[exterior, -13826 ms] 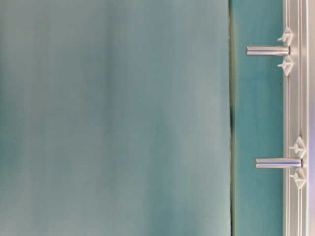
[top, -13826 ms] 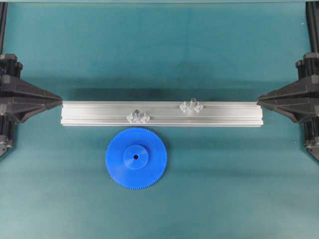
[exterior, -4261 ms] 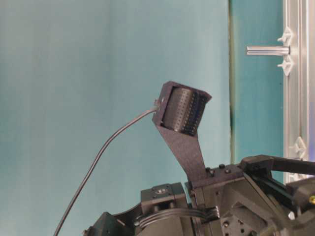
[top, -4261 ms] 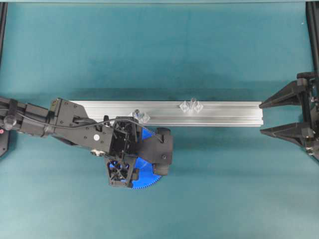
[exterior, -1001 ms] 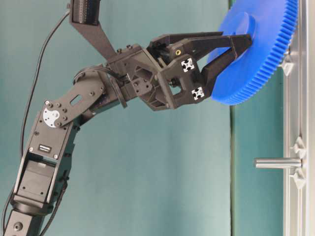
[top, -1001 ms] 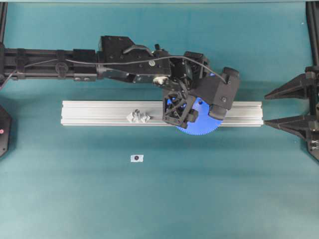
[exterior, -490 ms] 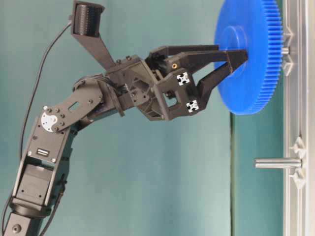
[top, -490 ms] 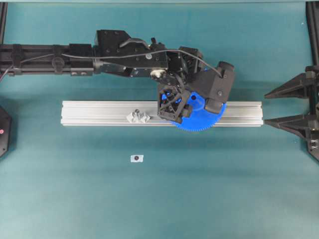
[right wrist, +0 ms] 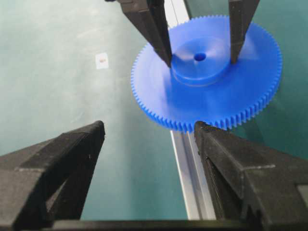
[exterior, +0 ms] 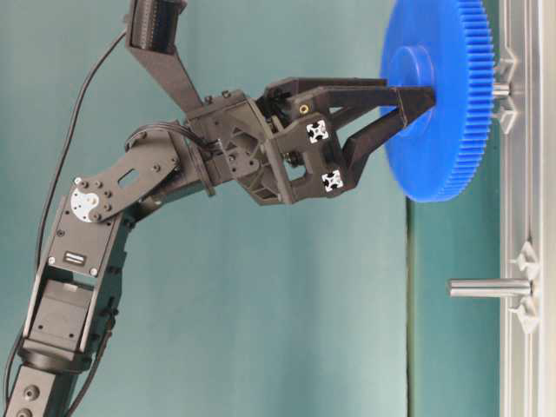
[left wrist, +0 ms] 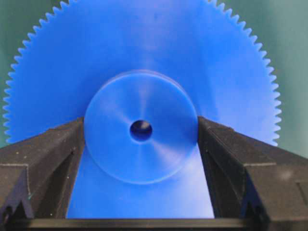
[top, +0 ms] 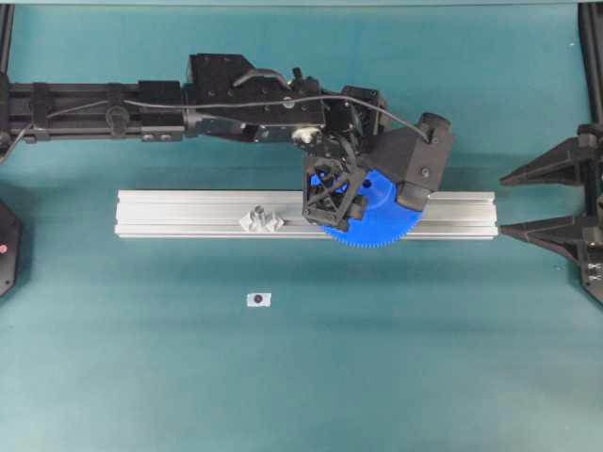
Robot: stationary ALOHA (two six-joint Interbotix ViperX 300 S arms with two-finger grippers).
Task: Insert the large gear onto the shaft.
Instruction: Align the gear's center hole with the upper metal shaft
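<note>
Where teal mat [top: 377, 358] spreads, an aluminium rail [top: 188, 215] lies.

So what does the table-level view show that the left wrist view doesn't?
Only the table-level view shows the bare second shaft, the aluminium rail, the arm's linkage, and the shaft end beside the large gear. Only the left wrist view shows the gear's small centre hole head-on, dark inside. Both show the left gripper with its jaws closed on the raised hub.
</note>
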